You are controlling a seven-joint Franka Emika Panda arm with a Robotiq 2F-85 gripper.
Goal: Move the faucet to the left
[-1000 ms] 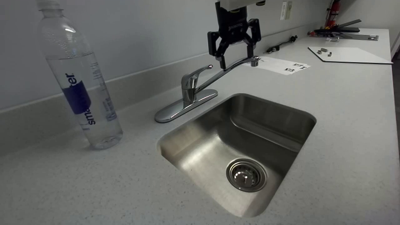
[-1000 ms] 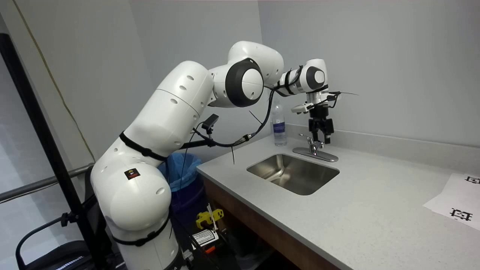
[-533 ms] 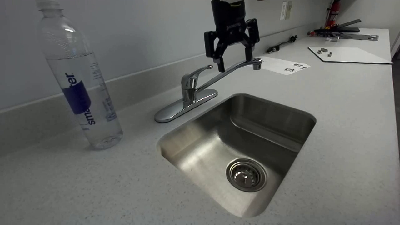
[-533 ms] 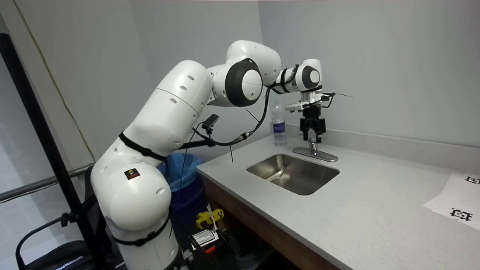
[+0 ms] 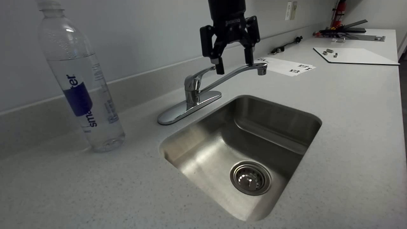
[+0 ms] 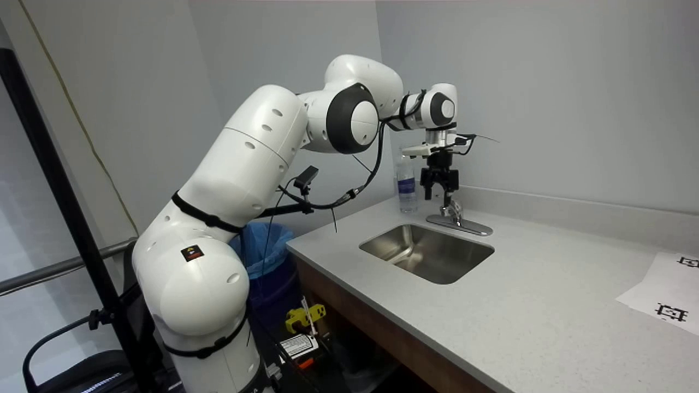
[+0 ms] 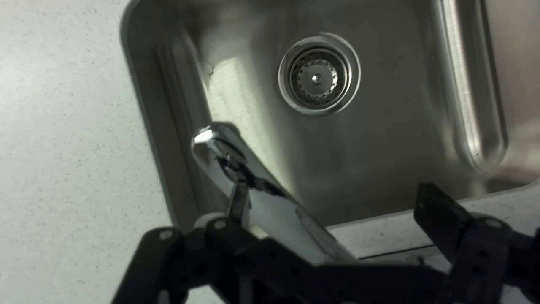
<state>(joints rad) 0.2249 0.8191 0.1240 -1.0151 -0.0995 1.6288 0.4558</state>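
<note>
Both exterior views: 1 bottle (image 5: 84,95), 1 sink (image 5: 270,124) near faucet (image 5: 192,95); gripper (image 5: 234,65) spread, holding nothing.

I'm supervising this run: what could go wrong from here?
The open jaws don't clamp the chrome faucet spout, so the jaw near its free end may slip over it. The other jaw looks close to the lever handle in an exterior view and might knock it. Overshooting could topple the plastic water bottle nearby.
</note>
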